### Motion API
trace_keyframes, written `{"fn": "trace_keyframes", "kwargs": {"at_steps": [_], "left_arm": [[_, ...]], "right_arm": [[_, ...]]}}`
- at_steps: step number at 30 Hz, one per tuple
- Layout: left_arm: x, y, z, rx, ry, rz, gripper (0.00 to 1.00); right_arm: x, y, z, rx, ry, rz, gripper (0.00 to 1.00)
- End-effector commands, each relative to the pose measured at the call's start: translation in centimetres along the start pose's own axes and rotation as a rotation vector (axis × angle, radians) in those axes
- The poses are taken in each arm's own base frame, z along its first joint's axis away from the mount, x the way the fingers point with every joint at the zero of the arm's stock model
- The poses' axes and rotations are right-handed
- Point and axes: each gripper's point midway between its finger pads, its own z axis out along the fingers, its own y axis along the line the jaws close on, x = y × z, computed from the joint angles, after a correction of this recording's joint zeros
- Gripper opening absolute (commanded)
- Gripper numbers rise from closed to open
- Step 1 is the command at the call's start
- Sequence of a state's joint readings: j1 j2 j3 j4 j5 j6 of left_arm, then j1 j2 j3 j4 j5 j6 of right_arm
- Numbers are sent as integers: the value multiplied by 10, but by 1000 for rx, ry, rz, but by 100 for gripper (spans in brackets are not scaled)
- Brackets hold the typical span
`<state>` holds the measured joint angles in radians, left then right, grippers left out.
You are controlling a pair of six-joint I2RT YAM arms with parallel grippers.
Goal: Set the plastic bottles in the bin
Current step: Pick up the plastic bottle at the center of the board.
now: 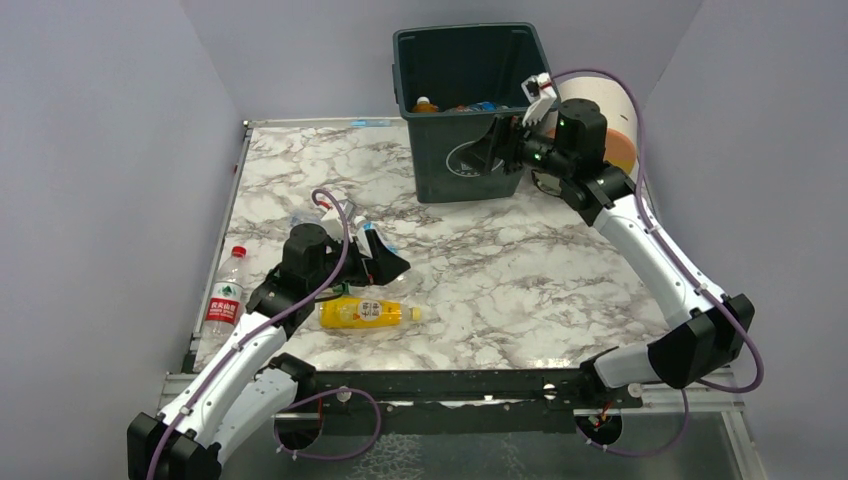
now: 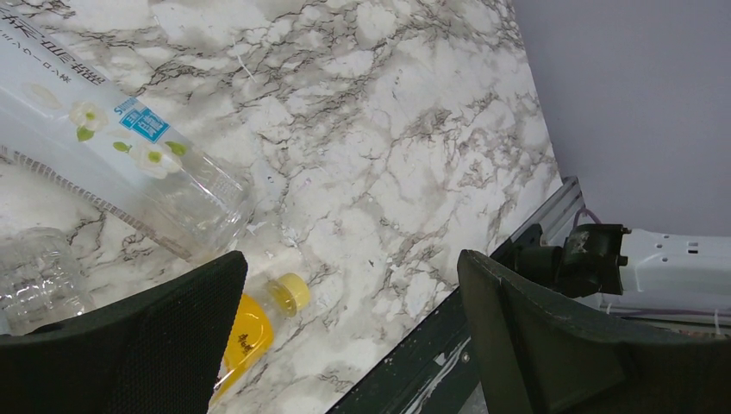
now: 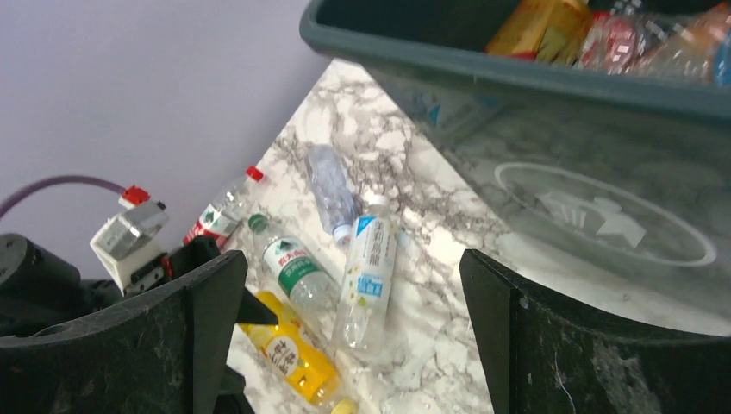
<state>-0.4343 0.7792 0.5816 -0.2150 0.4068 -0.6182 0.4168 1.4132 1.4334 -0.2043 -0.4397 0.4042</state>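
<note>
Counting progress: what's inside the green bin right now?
Inside the bin, a yellow-orange bottle, a red-labelled bottle and others beside them show. The bin's walls and this top layer hide whatever lies lower.

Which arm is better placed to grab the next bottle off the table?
Left. The open left gripper hovers by the yellow bottle and a clear bottle; the right gripper, open and empty, is away at the bin.

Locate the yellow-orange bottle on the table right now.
In the top view, the yellow-orange bottle lies on its side at the near left of the marble table, just nearer than the left pincer, with the red-labelled bottle further left.
</note>
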Motion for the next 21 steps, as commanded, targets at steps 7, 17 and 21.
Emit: {"fn": "trace_keyframes", "kwargs": {"at_steps": [7, 17, 21], "left_arm": [[-4, -5, -4, 17, -25, 24, 99], [-9, 5, 5, -35, -25, 29, 99], [-9, 5, 3, -46, -23, 22, 99]], "right_arm": [[60, 9, -21, -59, 123, 60, 96], [164, 4, 6, -67, 304, 84, 94], [185, 4, 21, -76, 332, 86, 93]]}}
